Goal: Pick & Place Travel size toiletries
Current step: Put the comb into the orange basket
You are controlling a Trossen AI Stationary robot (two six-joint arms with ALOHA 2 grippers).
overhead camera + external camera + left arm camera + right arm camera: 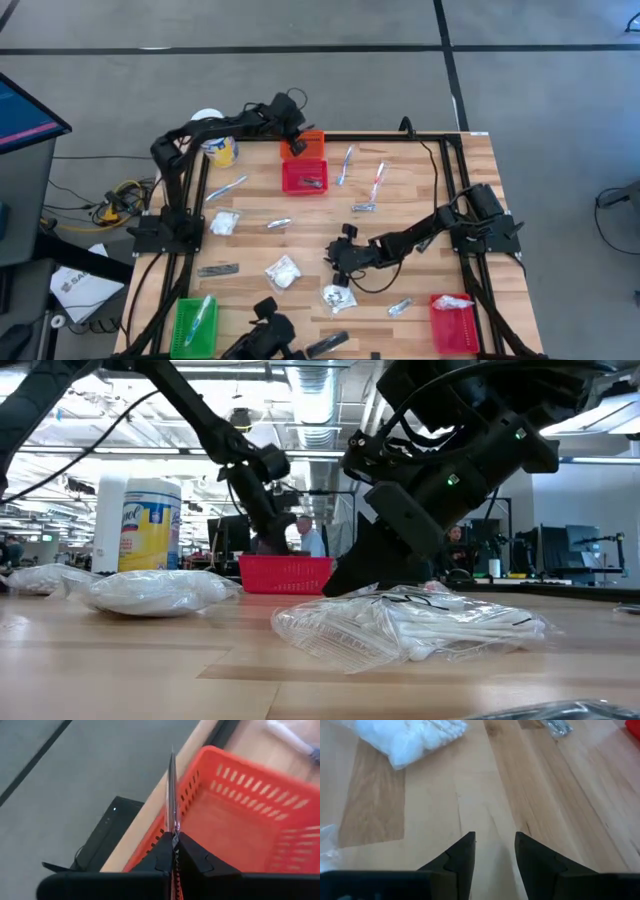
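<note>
Left hand (173, 851) pinches thin sachet (171, 795) above empty orange basket (240, 815); right hand (495, 851) part-open, empty

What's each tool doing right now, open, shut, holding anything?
Left tool: shut on a thin flat packet, over the orange basket.
Right tool: open, empty, above the table.

Open-plan lab: ceiling ducts (300, 380), monitors (580, 545)
</note>
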